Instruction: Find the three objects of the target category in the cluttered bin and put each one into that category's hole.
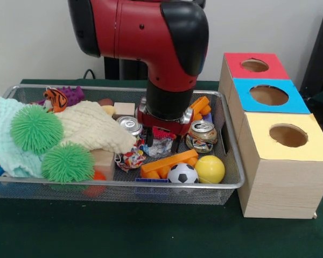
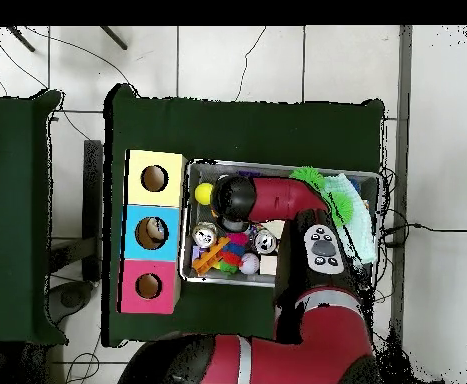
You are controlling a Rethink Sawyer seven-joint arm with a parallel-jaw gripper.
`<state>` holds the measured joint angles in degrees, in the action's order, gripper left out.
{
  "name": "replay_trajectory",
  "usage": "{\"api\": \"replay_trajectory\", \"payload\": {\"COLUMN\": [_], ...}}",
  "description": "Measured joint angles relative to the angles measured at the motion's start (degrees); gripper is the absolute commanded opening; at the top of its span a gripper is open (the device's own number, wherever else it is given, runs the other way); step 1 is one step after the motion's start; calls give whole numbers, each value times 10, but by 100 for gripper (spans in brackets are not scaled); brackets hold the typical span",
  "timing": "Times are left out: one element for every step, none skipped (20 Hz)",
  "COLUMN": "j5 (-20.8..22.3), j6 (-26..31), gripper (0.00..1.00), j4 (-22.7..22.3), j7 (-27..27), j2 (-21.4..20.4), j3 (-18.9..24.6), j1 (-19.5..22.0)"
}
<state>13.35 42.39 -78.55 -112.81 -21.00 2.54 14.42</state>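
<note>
Three holes stand ready beside the bin (image 1: pixel 226 185): a red-topped hole (image 1: pixel 254 65), a blue-topped hole (image 1: pixel 268 95) and a yellow-topped hole (image 1: pixel 288 135), each a round opening in a pale wooden box. The bin rests on the green-covered bench (image 1: pixel 151 231), just beside these boxes.

Step in hand, by judgement: search and pick. The hand (image 1: pixel 161 144) is lowered into the middle of the bin, over a crinkled foil wrapper (image 1: pixel 160 146). Its two dark fingers (image 1: pixel 175 144) point down with a moderate gap between them. Nothing is visibly clamped; whether the tips touch the clutter cannot be told.

Next move, by judgement: the target category cannot be read from either view, so the item to take cannot be named. A grasp in this spot calls for a short descent and a closing around one item only, with care not to drag in its neighbours.

Materials and shapes:
- Bin: silver wire mesh, shallow, rounded metal rim.
- Two drink cans (image 1: pixel 201 134), metallic, cylindrical, tops upward.
- Two spiky balls (image 1: pixel 36 128), green, soft-looking bristles.
- Knitted cloth (image 1: pixel 97 126), cream, ribbed, draped.
- Soccer ball (image 1: pixel 182 173) and yellow ball (image 1: pixel 209 169), smooth, round, touching or nearly so.
- Orange bars (image 1: pixel 169 161), rigid, rectangular.

Hazard, by judgement: the wrapper may slip.
</note>
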Motion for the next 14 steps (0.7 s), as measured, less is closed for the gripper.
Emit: {"api": "replay_trajectory", "payload": {"j5": [3,4,6,6,6,6,6,6,6,6,6,6,6,6], "j6": [-3,-5,-5,-6,-6,-6,-6,-6,-6,-6,-6,-6,-6,-6], "gripper": [100,100,100,100,100,100,100,100,100,100,100,100,100,100], "j4": [0,0,0,0,0,0,0,0,0,0,0,0,0,0], "j7": [0,0,0,0,0,0,0,0,0,0,0,0,0,0], "j2": [6,9,11,15,19,23,25,28,29,29,29,28,28,28], "j3": [0,0,0,0,0,0,0,0,0,1,2,3,4,5], "j1": [0,0,0,0,0,0,0,1,2,3,4,6,6,7]}}
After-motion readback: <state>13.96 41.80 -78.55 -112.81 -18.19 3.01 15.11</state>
